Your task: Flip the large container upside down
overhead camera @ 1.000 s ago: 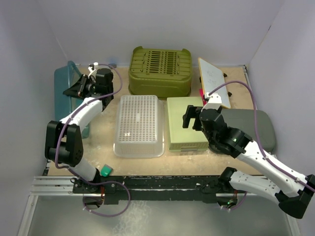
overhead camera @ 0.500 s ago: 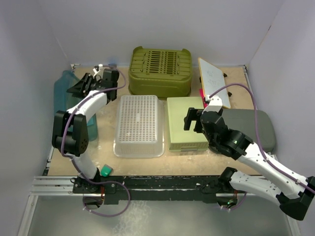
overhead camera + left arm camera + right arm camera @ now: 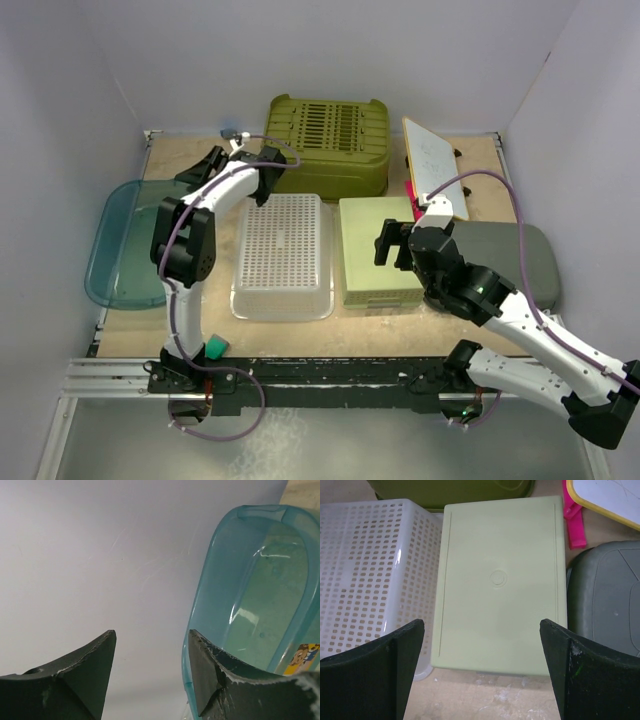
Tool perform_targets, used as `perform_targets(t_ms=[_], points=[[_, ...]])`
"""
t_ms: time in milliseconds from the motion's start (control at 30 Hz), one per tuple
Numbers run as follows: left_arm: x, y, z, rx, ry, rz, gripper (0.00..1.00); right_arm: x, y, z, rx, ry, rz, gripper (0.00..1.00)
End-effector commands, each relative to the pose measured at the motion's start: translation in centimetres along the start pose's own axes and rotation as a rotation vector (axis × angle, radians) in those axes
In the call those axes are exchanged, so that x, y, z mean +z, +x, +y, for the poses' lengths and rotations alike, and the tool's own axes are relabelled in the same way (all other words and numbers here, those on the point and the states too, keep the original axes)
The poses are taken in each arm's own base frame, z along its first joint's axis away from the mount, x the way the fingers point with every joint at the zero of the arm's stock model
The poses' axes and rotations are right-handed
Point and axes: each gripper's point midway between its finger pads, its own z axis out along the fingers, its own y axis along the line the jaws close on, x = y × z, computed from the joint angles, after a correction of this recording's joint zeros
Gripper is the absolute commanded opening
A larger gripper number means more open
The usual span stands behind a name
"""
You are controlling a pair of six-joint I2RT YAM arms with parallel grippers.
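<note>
White walls [image 3: 330, 50] closed in the wooden worktop [image 3: 290, 338]. At its left edge the large container [image 3: 128, 245], translucent teal, lay flat on a broad side, partly over the rim. The left tool [image 3: 207, 165] hung farther back near the rear wall, apart from the container, its fingers spread with nothing between them. In the wrist view the container [image 3: 255, 590] showed just past one finger [image 3: 205, 670]. The right tool [image 3: 480, 630] stood wide apart above a pale green box [image 3: 500, 580], beside a white basket [image 3: 370, 575].

White basket [image 3: 281, 250], olive crate [image 3: 326, 145] (slotted top), pale-green box [image 3: 365, 255]
</note>
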Motion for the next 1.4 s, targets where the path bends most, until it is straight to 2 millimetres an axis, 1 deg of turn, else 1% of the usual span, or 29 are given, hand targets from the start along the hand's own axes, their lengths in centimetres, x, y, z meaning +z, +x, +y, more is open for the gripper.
perform_targets(t_ms=[0,100,133,167,233,300,400,467,533,600,667,733,767,867,933,967,1033,1067,1133,1200,1267,1333,1367], points=[[0.2,-0.5,2.9,-0.180,0.012,0.013,0.57,-0.3,-0.7,-0.7,-0.005,0.032,-0.025,1.00],[-0.1,-0.9,1.9,-0.338,0.162,0.048,0.58,-0.2,-0.6,-0.5,-0.003,0.027,-0.021,1.00],[-0.3,-0.9,0.7,-0.376,0.262,0.074,0.58,-0.1,-0.6,-0.5,-0.001,0.026,-0.019,1.00],[-0.6,-0.8,-0.7,-0.403,0.388,0.105,0.61,-0.2,-0.6,-0.4,0.001,0.024,-0.019,1.00],[-1.8,-1.2,-3.4,-0.474,0.633,0.129,0.64,-0.2,-0.6,-0.4,0.004,0.024,-0.019,1.00],[-2.7,-0.9,-5.2,-0.539,0.813,0.143,0.65,-0.2,-0.6,-0.5,0.004,0.027,-0.021,1.00],[-2.9,0.4,-6.8,-0.637,0.999,0.186,0.67,-0.2,-0.6,-0.7,0.001,0.033,-0.026,1.00],[-2.4,1.9,-7.5,-0.659,1.039,0.219,0.67,-0.2,-0.5,-0.7,0.000,0.032,-0.023,1.00],[-2.4,3.2,-8.3,-0.637,1.056,0.248,0.67,-0.1,-0.4,-0.6,0.003,0.028,-0.020,1.00],[-3.2,4.1,-9.4,-0.614,1.108,0.266,0.67,-0.1,-0.4,-0.5,0.006,0.022,-0.019,1.00],[-4.3,4.8,-10.6,-0.608,1.176,0.282,0.66,-0.1,-0.3,-0.4,0.009,0.020,-0.018,1.00],[-5.0,5.3,-11.6,-0.610,1.214,0.295,0.65,-0.1,-0.4,-0.4,0.014,0.020,-0.020,1.00],[-5.2,5.7,-12.1,-0.608,1.225,0.303,0.62,-0.1,-0.3,-0.4,0.014,0.020,-0.020,1.00],[-5.1,6.2,-12.8,-0.610,1.232,0.325,0.41,-0.4,-0.5,-0.6,0.017,0.020,-0.026,1.00],[-5.4,5.6,-12.5,-0.621,1.256,0.317,0.27,-0.5,-0.5,-0.9,0.015,0.025,-0.029,1.00],[-5.5,5.0,-12.2,-0.630,1.271,0.308,0.22,-0.5,-0.5,-1.0,0.013,0.028,-0.031,1.00],[-5.9,3.8,-11.3,-0.655,1.307,0.283,0.16,-0.6,-0.4,-1.1,0.005,0.030,-0.029,1.00],[-6.2,3.1,-10.7,-0.667,1.328,0.271,0.11,-0.6,-0.4,-1.1,0.005,0.030,-0.028,1.00],[-6.7,1.6,-9.2,-0.696,1.370,0.238,0.05,-0.6,-0.4,-1.1,0.007,0.032,-0.026,1.00],[-6.9,0.1,-7.1,-0.734,1.395,0.194,0.00,-0.7,-0.5,-1.1,0.013,0.032,-0.027,0.99],[-7.2,-1.5,-4.3,-0.786,1.416,0.132,0.00,-0.7,-0.6,-1.0,0.023,0.032,-0.031,0.99],[-7.3,-3.6,-0.8,-0.856,1.431,0.052,0.00,-0.6,-0.6,-1.0,0.028,0.034,-0.035,0.99],[-7.8,-4.5,0.7,-0.893,1.460,0.024,0.00,-0.6,-0.6,-1.0,0.027,0.035,-0.033,0.99]])
